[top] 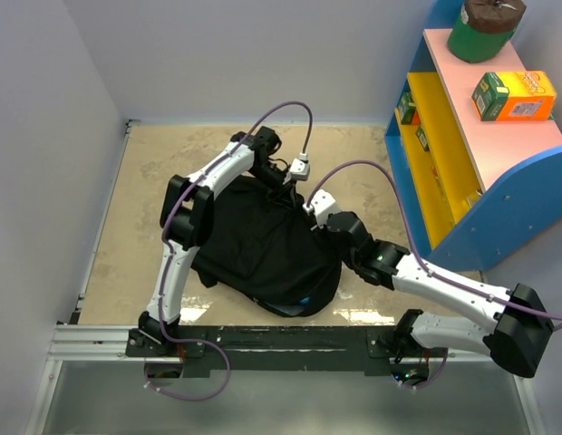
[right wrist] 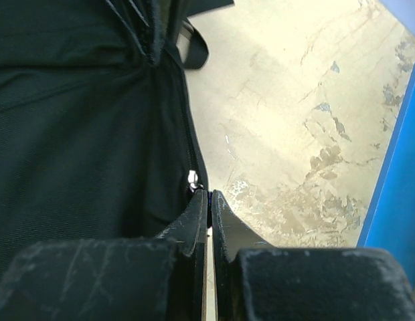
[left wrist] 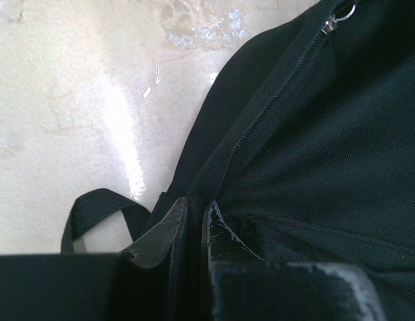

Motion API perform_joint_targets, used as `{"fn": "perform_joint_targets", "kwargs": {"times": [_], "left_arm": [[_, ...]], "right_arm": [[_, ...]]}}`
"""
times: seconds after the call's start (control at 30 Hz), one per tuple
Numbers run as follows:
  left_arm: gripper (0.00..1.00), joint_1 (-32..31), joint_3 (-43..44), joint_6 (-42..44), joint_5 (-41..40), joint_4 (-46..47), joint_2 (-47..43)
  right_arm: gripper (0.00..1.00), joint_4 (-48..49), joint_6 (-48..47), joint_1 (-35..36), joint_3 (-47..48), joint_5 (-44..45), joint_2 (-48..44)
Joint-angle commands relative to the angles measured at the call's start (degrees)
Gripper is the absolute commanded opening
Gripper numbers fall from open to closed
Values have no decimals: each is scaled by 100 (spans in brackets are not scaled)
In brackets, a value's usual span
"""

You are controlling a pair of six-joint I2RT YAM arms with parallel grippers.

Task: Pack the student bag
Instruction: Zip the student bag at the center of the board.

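Observation:
The student bag [top: 263, 249], black and soft, lies crumpled on the beige tabletop between both arms. At its far edge my left gripper [top: 285, 177] is shut on the bag; in the left wrist view that gripper [left wrist: 194, 206] pinches a fold of the fabric along the zipper seam [left wrist: 261, 120]. A silver zipper pull [left wrist: 335, 20] shows farther up that seam. My right gripper [top: 314, 220] is at the bag's right edge. In the right wrist view that gripper [right wrist: 209, 194] is shut on a thin dark tab beside the silver zipper slider [right wrist: 192, 179].
A blue shelf unit [top: 499, 208] with yellow and pink boards stands at the right, carrying a green cylinder [top: 485, 27], an orange-green box [top: 512, 95] and small boxes [top: 408, 104]. White walls close the left and back. A black strap loop [left wrist: 94, 207] lies on the table.

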Motion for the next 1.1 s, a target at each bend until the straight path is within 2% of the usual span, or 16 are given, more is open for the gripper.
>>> {"fn": "perform_joint_targets", "kwargs": {"times": [0.0, 0.1, 0.13, 0.17, 0.23, 0.27, 0.33, 0.37, 0.53, 0.67, 0.8, 1.0, 1.07], "left_arm": [[0, 645, -280, 196, -978, -54, -298], [0, 891, -342, 161, -1048, -369, -404], [3, 927, -342, 204, -1057, -693, -439], [12, 979, -360, 266, -1057, -879, -570], [24, 971, -517, 389, -882, -1213, -772], [34, 971, -640, 346, -768, -1206, -1087], [42, 936, -913, 468, -382, -1171, -1544], [50, 866, -957, 442, -276, -1092, -1642], [65, 506, -958, 266, 41, -424, -1540], [67, 181, -327, 257, 164, -371, -880], [65, 48, 237, 240, 138, -476, -317], [56, 40, 273, 47, 199, -204, -193], [47, 40, 264, 47, 217, -212, -202]], "right_arm": [[0, 47, 59, -115, 361, 144, -7], [0, 275, 59, -124, 458, -14, 247], [0, 346, 42, -132, 519, -59, 439], [0, 521, 50, -132, 554, -94, 580], [0, 706, 33, -141, 659, -190, 940], [0, 942, 24, -150, 703, -199, 1046], [0, 1093, 24, -176, 835, -313, 1257], [0, 1181, 24, -185, 879, -340, 1302], [0, 1348, 59, -238, 1020, -480, 1382], [0, 1629, 156, -264, 915, -595, 1320], [0, 1718, 217, -273, 827, -630, 1311], [0, 1805, 244, -299, 722, -656, 1329], [0, 1806, 253, -308, 704, -622, 1329]]}}
